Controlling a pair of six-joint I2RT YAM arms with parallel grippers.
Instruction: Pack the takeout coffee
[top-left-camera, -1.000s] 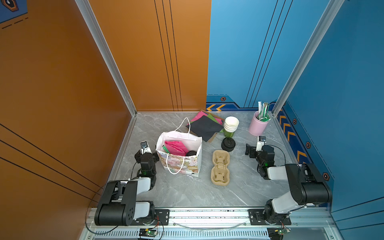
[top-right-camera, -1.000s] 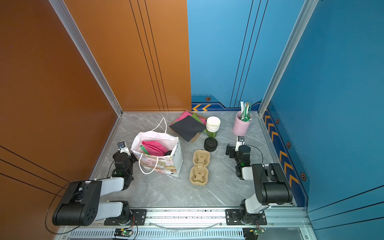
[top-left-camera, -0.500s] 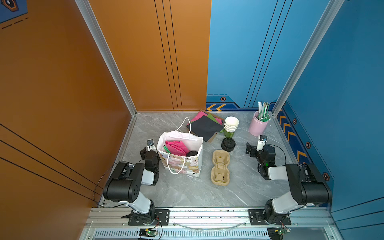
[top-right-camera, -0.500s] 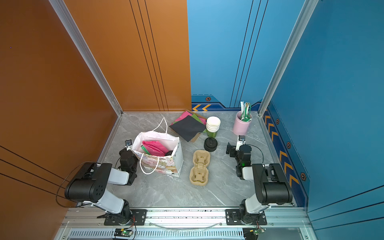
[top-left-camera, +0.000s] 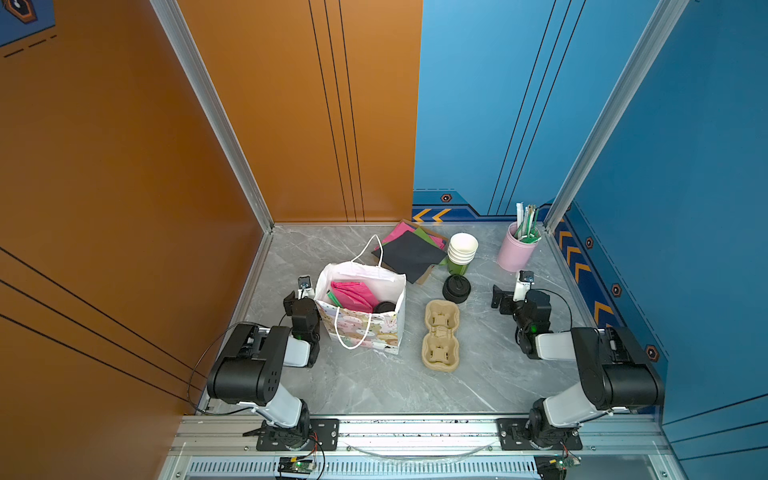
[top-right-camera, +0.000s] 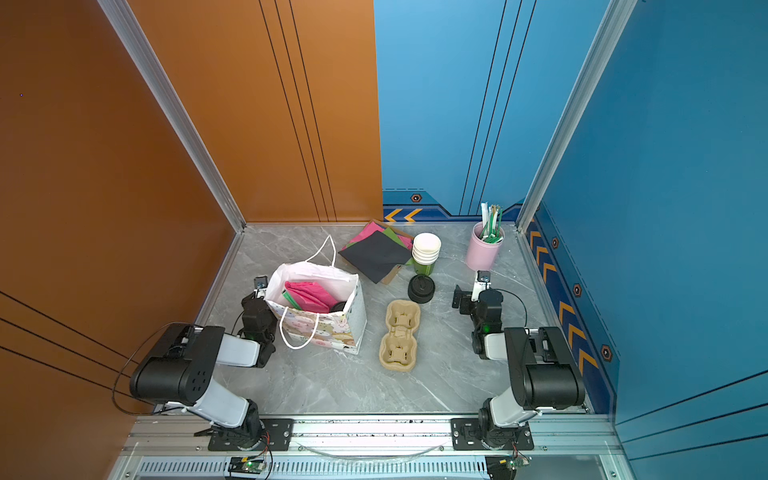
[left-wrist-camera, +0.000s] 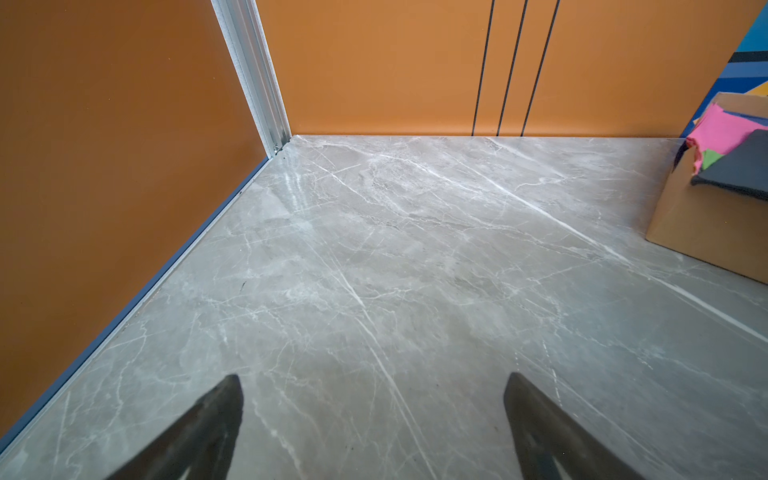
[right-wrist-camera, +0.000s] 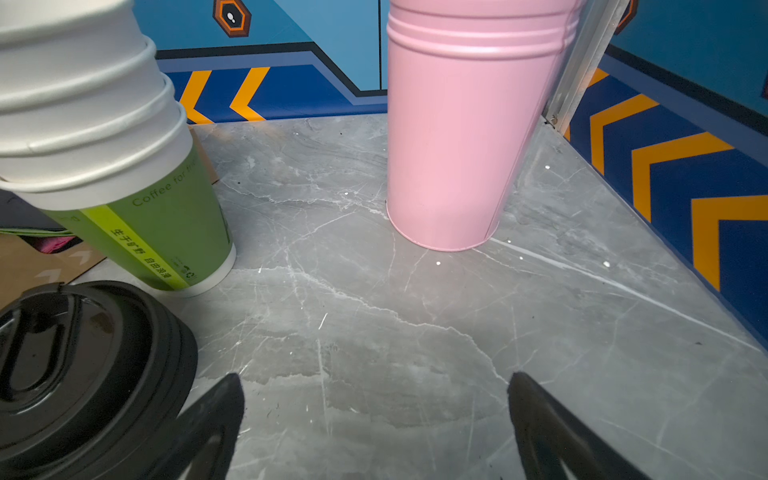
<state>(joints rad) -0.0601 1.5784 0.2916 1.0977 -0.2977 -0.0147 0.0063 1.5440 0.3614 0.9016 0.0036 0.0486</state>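
The left gripper (left-wrist-camera: 374, 380) had moved in beside the bag (top-left-camera: 365, 328) with the takeout coffee (top-left-camera: 384, 307) inside. It and the right gripper (right-wrist-camera: 374, 380) stayed wide open and empty.

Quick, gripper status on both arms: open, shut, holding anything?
Left gripper: open, holding nothing.
Right gripper: open, holding nothing.

both arms are folded low, forearms pointing forward. the left arm (top-left-camera: 266, 357) carries the left gripper (left-wrist-camera: 374, 377) with jaws spread wide, holding nothing. the right arm (top-left-camera: 598, 365) mirrors it, the right gripper (right-wrist-camera: 375, 375) equally wide apart and empty.
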